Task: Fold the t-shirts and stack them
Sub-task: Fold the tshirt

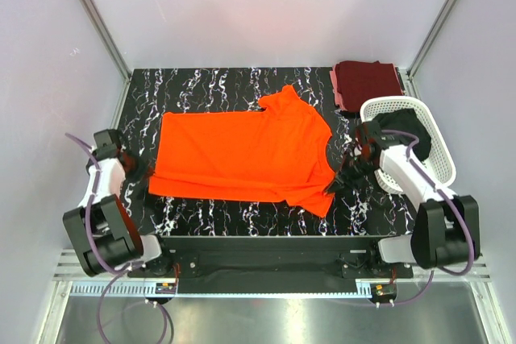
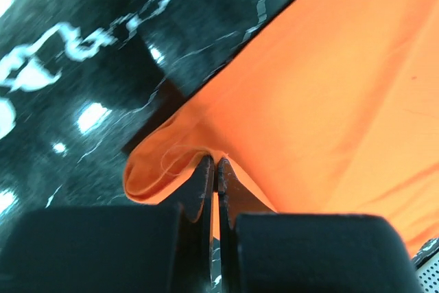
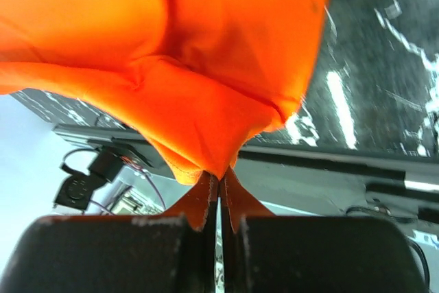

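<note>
Top external: orange t-shirt (image 1: 242,155) crosswise, collar right, pinched by left pincer (image 1: 145,179), right pincer (image 1: 334,186).

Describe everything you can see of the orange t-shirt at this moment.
The bright orange short-sleeved cloth t-shirt lies spread sideways on the black marbled table, hem to the left, neck and sleeves to the right, and it looks soft and mostly smooth. The left hand is shut on its near hem corner, which curls into a small fold. The right hand is shut on the near sleeve's edge, bunching it.
</note>
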Tool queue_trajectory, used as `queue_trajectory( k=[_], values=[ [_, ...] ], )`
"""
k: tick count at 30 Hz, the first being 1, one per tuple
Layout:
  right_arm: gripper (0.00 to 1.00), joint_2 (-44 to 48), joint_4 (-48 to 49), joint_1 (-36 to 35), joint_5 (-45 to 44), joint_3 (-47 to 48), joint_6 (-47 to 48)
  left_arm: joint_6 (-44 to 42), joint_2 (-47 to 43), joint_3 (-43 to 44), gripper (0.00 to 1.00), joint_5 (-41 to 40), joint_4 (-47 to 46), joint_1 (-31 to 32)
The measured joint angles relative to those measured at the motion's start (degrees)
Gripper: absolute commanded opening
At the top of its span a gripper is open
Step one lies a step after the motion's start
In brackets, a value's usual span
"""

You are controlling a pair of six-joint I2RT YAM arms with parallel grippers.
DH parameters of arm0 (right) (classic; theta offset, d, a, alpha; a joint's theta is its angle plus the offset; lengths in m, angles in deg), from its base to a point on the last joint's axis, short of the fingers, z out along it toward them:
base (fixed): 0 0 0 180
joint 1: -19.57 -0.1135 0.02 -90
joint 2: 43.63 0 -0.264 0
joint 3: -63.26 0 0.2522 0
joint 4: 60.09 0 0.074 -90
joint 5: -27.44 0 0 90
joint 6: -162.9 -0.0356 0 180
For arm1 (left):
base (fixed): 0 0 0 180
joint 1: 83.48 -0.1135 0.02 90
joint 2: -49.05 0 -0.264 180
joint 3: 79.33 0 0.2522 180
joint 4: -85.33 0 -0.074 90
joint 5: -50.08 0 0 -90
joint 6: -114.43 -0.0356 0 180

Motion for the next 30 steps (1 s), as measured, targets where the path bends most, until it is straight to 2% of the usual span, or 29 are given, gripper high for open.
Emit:
queue_trajectory(
  k=[13, 19, 25, 30],
  values=[
    [0.00, -13.25, 1.97, 0.00, -0.63, 10.34, 0.70, 0.76, 13.53, 6.43, 0.00, -0.59, -1.86, 3.23],
    [0.00, -15.06, 2.16, 0.76, -1.14, 10.56, 1.73, 0.96, 16.24, 8.59, 0.00, -1.01, -1.97, 3.30],
    [0.05, -17.05, 3.04, 1.33, -1.09, 11.30, 2.82, 1.01, 16.85, 8.72, 0.00, -1.16, -2.32, 3.43],
    [0.08, -19.67, 4.04, 1.51, -1.07, 12.24, 3.45, 1.09, 18.21, 8.76, 0.05, -1.31, -2.67, 3.43]
  ],
)
